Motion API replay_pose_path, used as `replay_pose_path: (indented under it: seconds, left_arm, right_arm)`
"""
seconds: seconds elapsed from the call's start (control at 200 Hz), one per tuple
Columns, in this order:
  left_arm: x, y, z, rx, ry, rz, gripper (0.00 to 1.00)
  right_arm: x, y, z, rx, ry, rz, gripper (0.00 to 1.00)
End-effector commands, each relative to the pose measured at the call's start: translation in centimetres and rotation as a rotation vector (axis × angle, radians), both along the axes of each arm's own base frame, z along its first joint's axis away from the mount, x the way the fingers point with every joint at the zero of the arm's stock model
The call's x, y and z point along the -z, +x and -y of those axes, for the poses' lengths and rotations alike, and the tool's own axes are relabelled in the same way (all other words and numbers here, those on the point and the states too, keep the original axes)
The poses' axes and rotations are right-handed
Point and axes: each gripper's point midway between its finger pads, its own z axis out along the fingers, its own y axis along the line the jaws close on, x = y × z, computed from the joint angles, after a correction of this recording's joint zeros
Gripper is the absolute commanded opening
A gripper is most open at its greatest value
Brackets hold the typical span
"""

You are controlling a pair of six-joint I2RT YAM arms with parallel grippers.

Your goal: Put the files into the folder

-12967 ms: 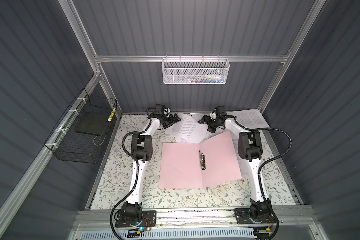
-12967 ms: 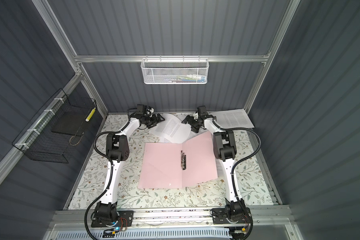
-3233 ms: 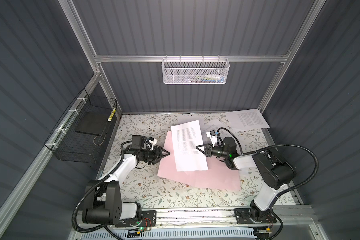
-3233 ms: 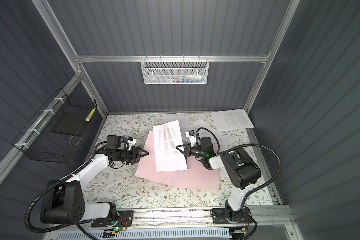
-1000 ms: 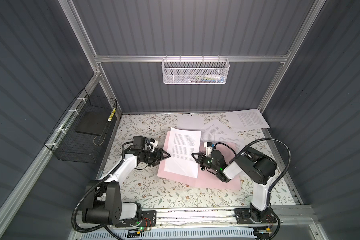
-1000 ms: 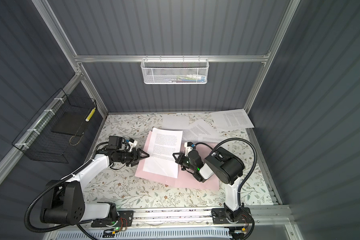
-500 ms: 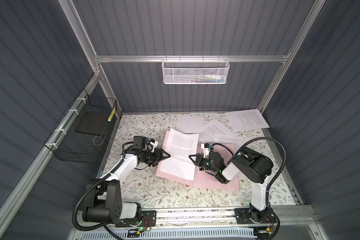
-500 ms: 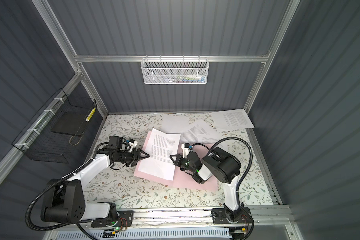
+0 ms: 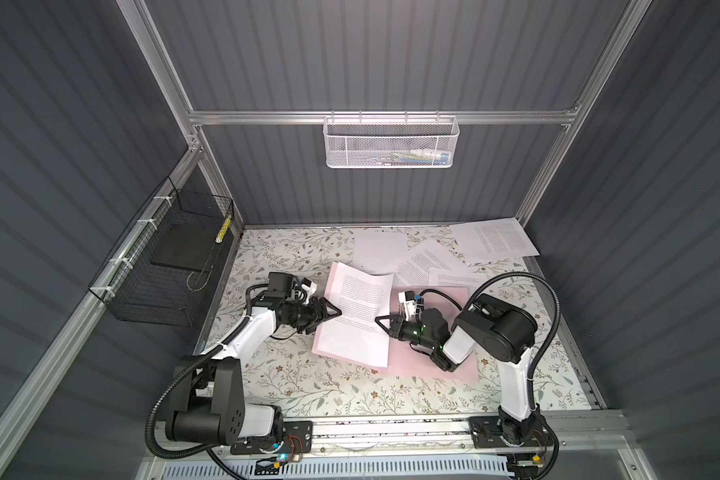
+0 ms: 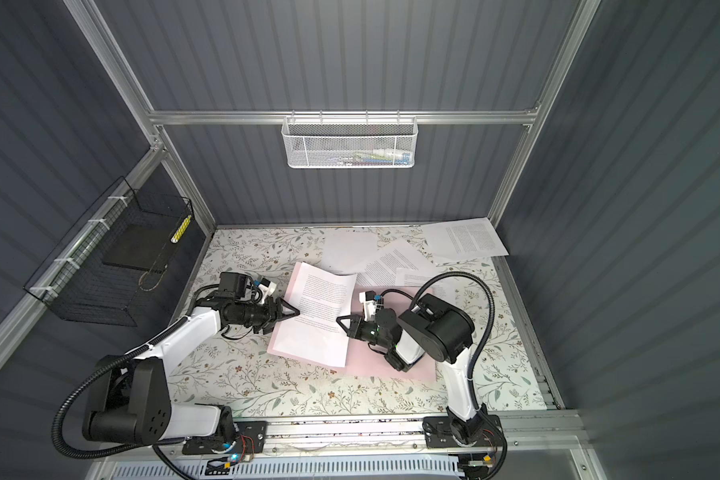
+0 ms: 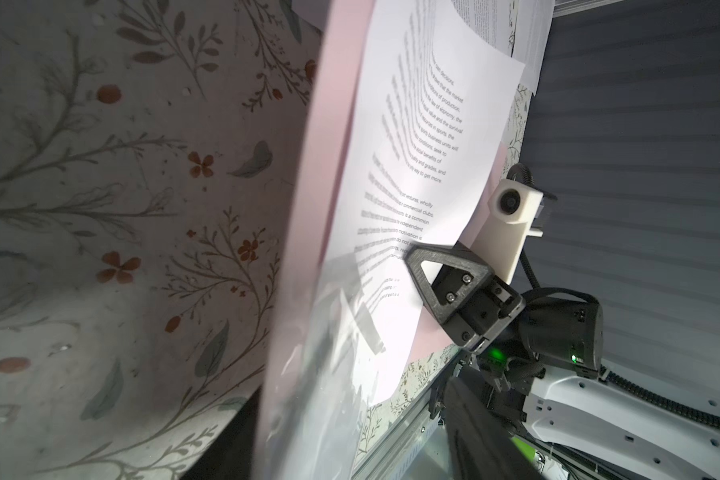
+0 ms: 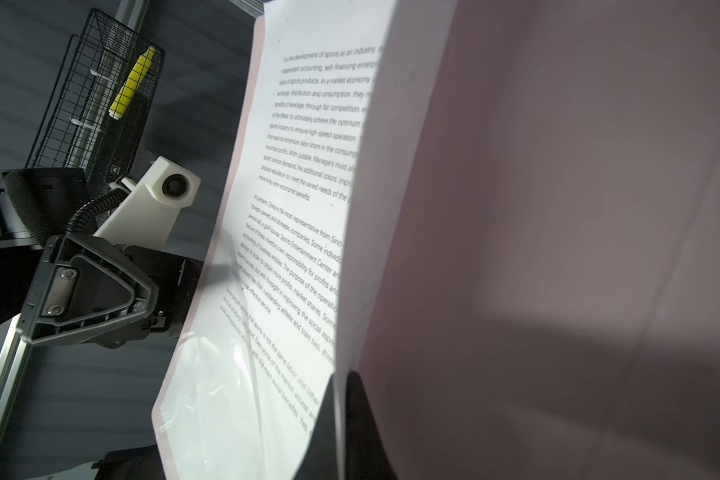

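Pink folder lies on the table; my right tool, pinched shut on a file, has dragged it toward seven o'clock; my left tool stands part-open. Print: "development of sports".

Both top views are evenly lit from overhead: the floral mat is bright, the grey walls are dim, and the arms cast only soft shadows. Wide-angle distortion splays the aluminium posts outward at the edges. In the wrist views the printed sheet is sharp mid-page, the folder carries a broad grey shadow, and its clear pocket glares, blurred.
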Motion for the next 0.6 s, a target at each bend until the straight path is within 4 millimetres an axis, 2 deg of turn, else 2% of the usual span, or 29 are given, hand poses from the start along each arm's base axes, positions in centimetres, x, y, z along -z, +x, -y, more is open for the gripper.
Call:
replay_pose_path:
  seconds: [0.0,0.275,0.59]
  left_arm:
    - [0.2,-0.3,0.4,0.017,-0.004,-0.014,0.65]
    - [0.0,-0.2,1.4,0.025,-0.033,-0.012,0.66]
    - [0.1,-0.4,3.2,0.041,-0.056,0.005,0.86]
  right_arm:
    - [0.3,-0.7,-0.2,-0.029,0.006,0.018,0.00]
    - [0.2,-0.8,-0.5,-0.017,0.016,0.004,0.00]
    - [0.0,-0.7,-0.8,-0.002,0.031,-0.016,0.00]
